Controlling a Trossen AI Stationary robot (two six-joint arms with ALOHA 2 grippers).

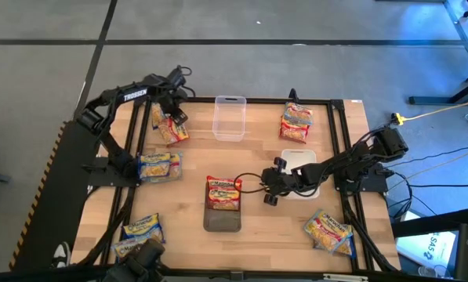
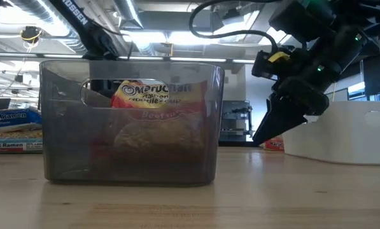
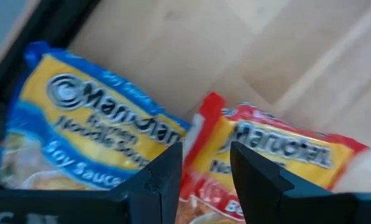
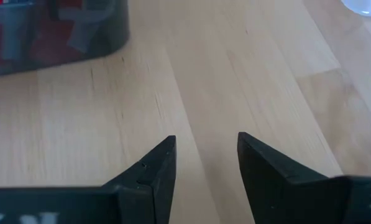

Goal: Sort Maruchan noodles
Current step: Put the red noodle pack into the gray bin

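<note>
High view showed the left claw point(image 1: 173, 112) hovering over a small pile of noodle packets at the far left corner of the counter point(image 1: 257, 227), and its own wrist view put two of them right beneath the tips: a blue packet point(image 3: 79, 134) off to one side and a red packet point(image 3: 272, 158) directly under and ahead of the parted fingers, which gripped nothing. The red packet's long axis ran across the gap between the fingers rather than along it, so in my judgement a straight descent would pinch it along its long side; the blue one overlapped its edge and could get dragged along. The right claw point(image 1: 271, 186) sat out over the middle of the counter, just beside the grey bin point(image 1: 223, 218), its fingers likewise apart and empty over bare wood. One red packet point(image 1: 223, 193) already stood upright in that bin. Other packets lay well apart from both claws: a pair at the left edge point(image 1: 160, 166), some at the near left corner point(image 1: 142, 229), two at the far right point(image 1: 296, 123) and two at the near right point(image 1: 328, 230). The left arm was plainly the nearer one for the corner pile.
</note>
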